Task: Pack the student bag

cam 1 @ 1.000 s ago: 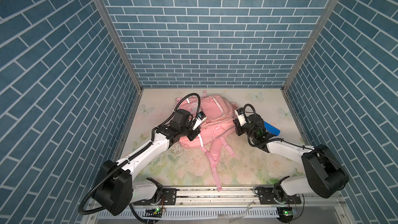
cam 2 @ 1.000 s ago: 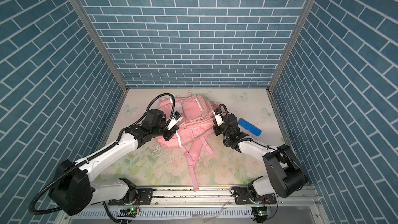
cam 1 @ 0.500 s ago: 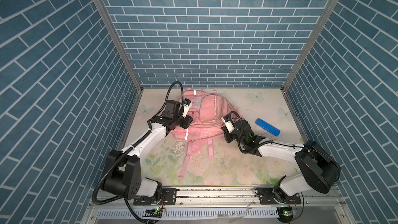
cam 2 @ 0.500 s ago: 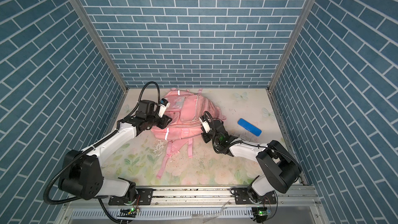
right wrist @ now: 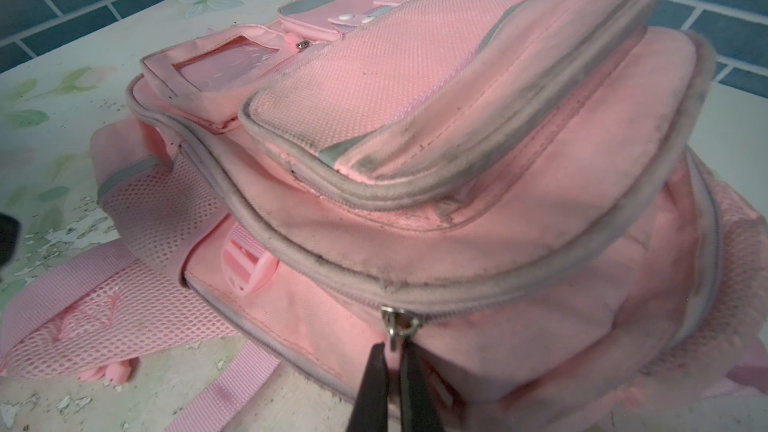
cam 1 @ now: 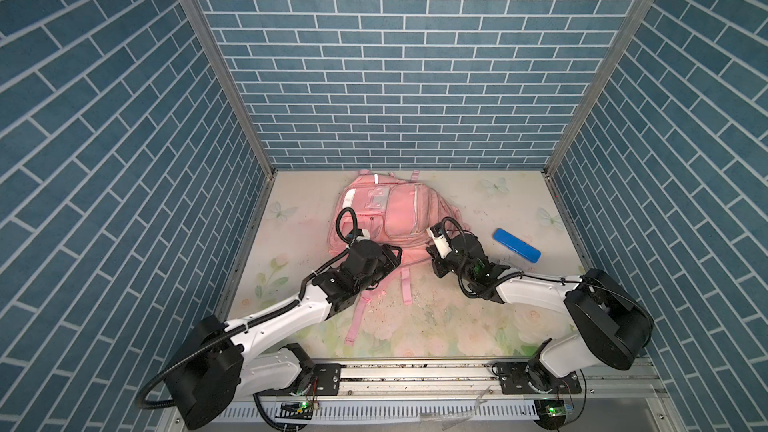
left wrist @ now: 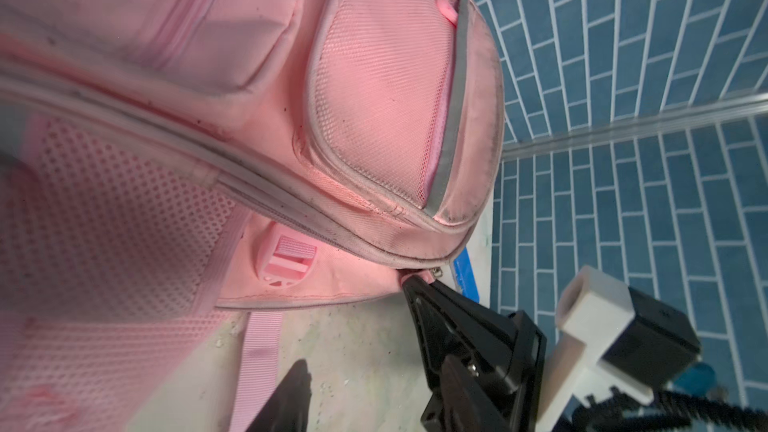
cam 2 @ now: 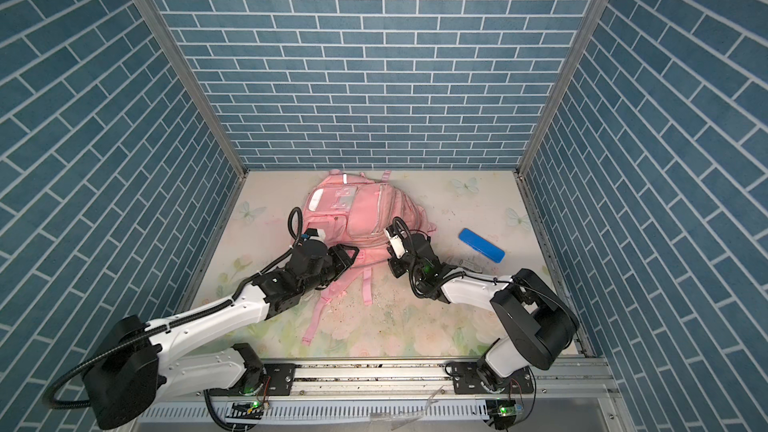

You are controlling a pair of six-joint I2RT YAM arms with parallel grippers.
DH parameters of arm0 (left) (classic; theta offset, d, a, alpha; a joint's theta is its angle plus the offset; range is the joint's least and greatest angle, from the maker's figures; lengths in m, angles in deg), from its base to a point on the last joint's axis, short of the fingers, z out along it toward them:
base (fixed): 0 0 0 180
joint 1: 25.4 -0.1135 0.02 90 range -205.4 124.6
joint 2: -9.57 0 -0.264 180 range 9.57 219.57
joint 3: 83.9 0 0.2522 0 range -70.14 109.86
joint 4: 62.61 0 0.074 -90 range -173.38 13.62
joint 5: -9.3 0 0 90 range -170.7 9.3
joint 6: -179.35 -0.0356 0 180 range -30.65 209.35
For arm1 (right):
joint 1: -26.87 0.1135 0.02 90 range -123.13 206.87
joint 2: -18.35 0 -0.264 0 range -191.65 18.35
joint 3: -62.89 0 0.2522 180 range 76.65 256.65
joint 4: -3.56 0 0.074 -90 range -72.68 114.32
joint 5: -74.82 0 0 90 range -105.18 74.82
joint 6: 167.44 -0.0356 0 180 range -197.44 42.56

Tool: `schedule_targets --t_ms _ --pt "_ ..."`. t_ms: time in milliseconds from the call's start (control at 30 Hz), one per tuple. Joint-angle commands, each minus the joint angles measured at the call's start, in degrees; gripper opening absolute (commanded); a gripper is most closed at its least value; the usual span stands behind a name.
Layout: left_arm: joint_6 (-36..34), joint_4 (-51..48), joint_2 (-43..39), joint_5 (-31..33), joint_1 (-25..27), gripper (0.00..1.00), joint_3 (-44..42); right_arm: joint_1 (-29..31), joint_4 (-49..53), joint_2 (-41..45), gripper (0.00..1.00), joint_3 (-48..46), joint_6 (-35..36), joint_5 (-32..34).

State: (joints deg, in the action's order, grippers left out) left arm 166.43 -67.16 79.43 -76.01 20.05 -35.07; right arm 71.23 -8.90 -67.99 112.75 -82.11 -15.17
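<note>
The left gripper (cam 1: 392, 254) had just released the student bag (cam 1: 399, 209), jaws apart. The right gripper (right wrist: 392, 353) stayed clamped on the zip pull (right wrist: 397, 326); unzipping looked next.

Blue brick walls (cam 1: 395, 76), pastel floral floor (cam 1: 457, 326)

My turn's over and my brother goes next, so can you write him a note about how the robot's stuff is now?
Left gripper: open, empty, at the near edge of the big soft pink fabric backpack.
Right gripper: shut on the backpack's small metal zip pull.
The backpack lies flat on the flowery table; a flat blue oblong case lies to its right, apart from it.
Done: zip pull gripped; the zip looks closed.
Left: open the zip, probably pack the case, zip up.
</note>
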Motion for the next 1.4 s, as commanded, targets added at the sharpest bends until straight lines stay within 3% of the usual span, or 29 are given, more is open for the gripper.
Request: schedule_targets --t_ms 0,267,533,567,600,633,700,900,1133,1267,1367 --pt "12.9 10.5 3.5 8.7 2.1 0.53 -0.5 0.6 -2.4 2.0 0.0 -1.1 0.6 -1.4" --pt "15.4 17.9 15.2 10.3 3.2 0.5 3.2 0.6 -2.7 1.7 0.0 -1.0 1.0 -2.3" --pt "17.3 15.8 22.9 14.2 3.2 0.49 8.3 0.6 -2.7 1.2 0.0 -0.7 1.2 -2.5" --pt "17.3 16.4 23.8 14.0 3.0 0.45 8.6 0.6 -2.7 1.1 0.0 -0.6 1.3 -2.4" --pt "17.3 16.4 24.4 13.4 2.9 0.35 8.8 0.6 -2.7 1.0 0.0 -0.6 1.3 -2.2" --pt "17.0 16.4 24.7 12.4 2.5 0.19 9.0 0.5 -2.6 1.1 0.0 -0.6 1.0 -1.2" --pt "15.3 15.5 24.1 10.4 1.5 0.02 8.4 0.1 -2.5 2.0 0.0 -1.3 0.4 0.3" --pt "5.6 13.5 16.1 -2.8 -4.3 0.0 2.0 -7.7 -1.3 5.8 0.0 -2.7 0.4 -1.9" --pt "-9.6 -0.3 4.2 -20.6 -13.6 0.0 -1.7 -18.4 3.4 2.5 0.0 3.4 1.8 -6.4" --pt "-21.5 -9.1 0.1 -30.3 -24.3 0.0 -1.4 -21.8 6.8 -1.0 0.0 7.9 3.6 -12.0" --pt "-33.0 -18.1 2.4 -34.1 -30.9 0.0 3.5 -21.6 5.3 -0.2 0.0 7.3 6.2 -21.4"
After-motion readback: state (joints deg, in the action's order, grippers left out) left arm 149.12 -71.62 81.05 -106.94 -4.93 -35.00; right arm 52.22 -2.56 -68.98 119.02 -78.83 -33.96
